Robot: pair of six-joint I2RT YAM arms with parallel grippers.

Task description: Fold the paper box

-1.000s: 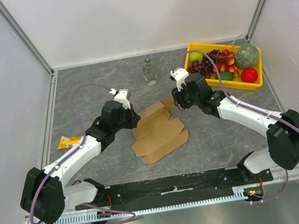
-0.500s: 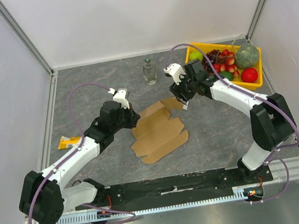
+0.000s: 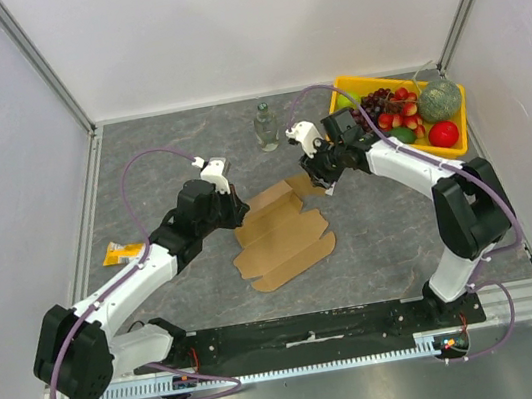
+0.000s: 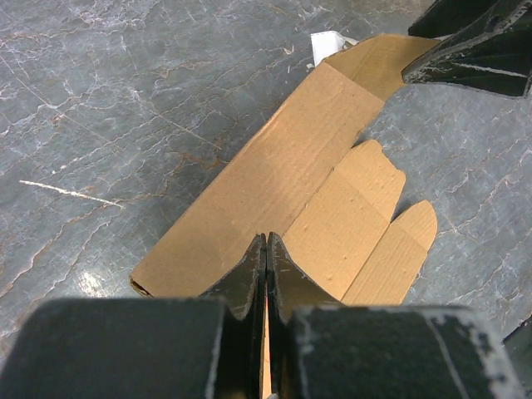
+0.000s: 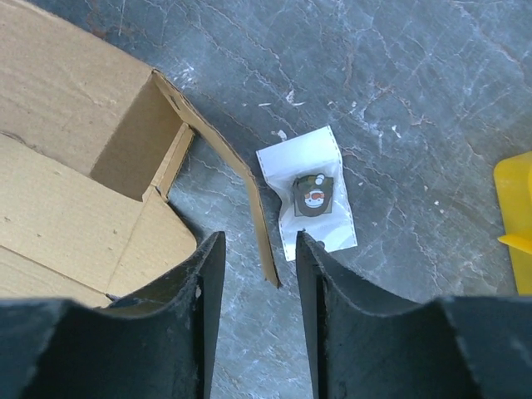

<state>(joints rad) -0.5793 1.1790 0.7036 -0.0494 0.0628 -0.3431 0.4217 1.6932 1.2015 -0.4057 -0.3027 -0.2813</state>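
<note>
Right wrist: right claw [image 5: 258, 243] parted over paper box [image 5: 58, 212] flap; left claw [image 4: 266, 245] clenched, grip unclear

We find bare grey marbled tabletop [image 3: 383, 232] to the right of the flat brown corrugated cardboard box sheet [image 3: 283, 242] and along its near edge. A clear glass bottle [image 3: 266, 127] stands well behind it. A yellow plastic fruit tray [image 3: 431, 153] fills the far right corner. A small white sachet [image 5: 307, 198] lies just beside the sheet's raised end flap, below the right gripper [image 5: 259, 243] with its parted jaws.

Brown paper box [image 3: 282, 233], partly folded, mid-table
</note>
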